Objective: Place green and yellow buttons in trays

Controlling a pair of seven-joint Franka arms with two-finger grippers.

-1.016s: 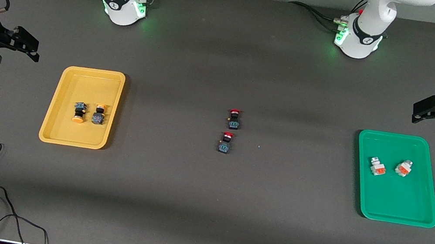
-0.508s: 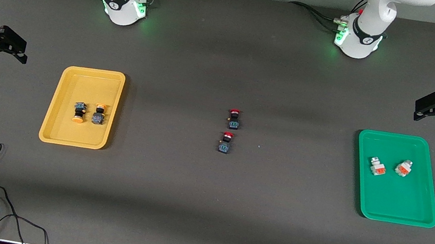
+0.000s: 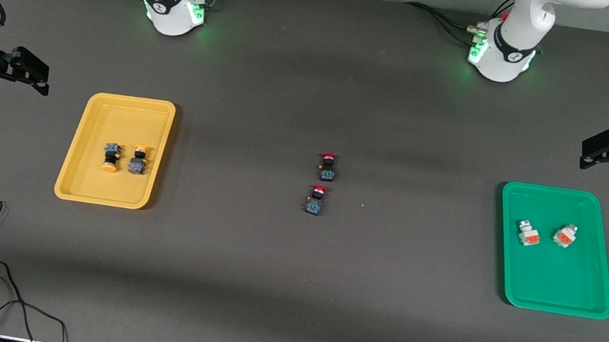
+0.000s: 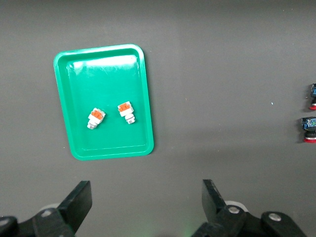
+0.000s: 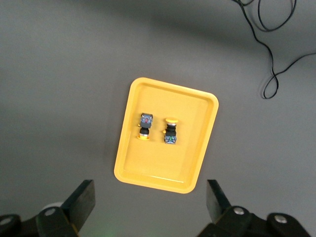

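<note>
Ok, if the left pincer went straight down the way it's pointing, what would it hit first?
Probably bare table. The open left pincer points at dark mat beside the green tray, though depth is unclear.

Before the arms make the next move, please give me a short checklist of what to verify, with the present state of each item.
1. Two yellow-capped buttons lie in the yellow tray: ok.
2. Two whitish-grey buttons lie in the green tray: ok.
3. Two red-capped buttons are on the table between the trays, outside both: ok.
4. Left gripper open, holding nothing, above the table beside the green tray: ok.
5. Right gripper open, holding nothing, above the table beside the yellow tray: ok.
6. Any button still to be sorted: none seen, so the task looks done.
</note>
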